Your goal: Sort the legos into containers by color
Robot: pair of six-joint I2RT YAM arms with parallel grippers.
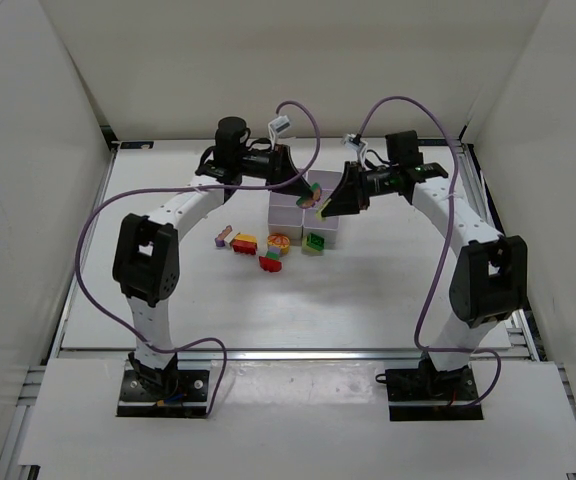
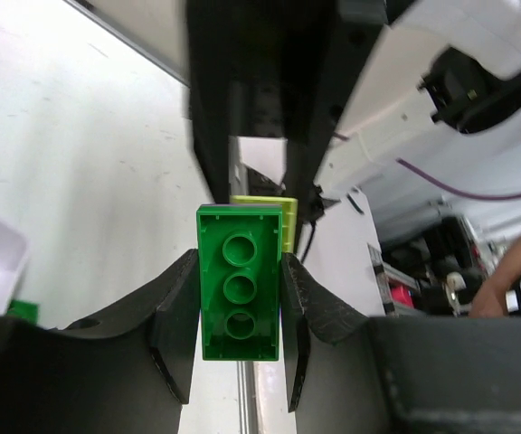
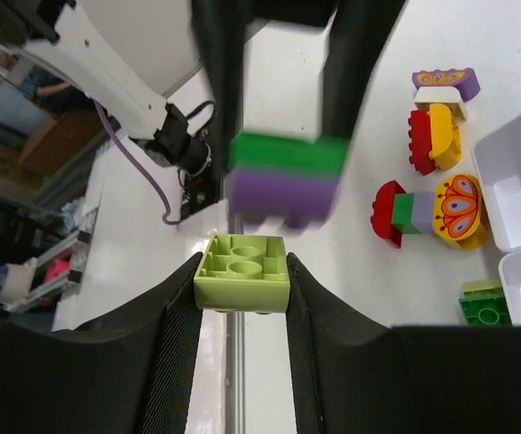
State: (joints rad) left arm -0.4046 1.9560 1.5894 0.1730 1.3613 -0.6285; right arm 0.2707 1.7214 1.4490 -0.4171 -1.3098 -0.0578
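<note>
As both hover above containers (image 1: 288,216) | left end effector (image 2: 239,271) grips green lego (image 2: 240,312) | right end effector (image 3: 242,276) grips lime lego (image 3: 242,260) | contents unclear

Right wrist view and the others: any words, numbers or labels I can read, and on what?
None readable.
The rounded yellow-orange plastic brick carries only a butterfly picture, no words.
The small white cable tag is too small to read.

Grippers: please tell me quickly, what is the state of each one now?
Left gripper: closed, holding a green brick.
Right gripper: closed, holding a lime-green brick.
</note>
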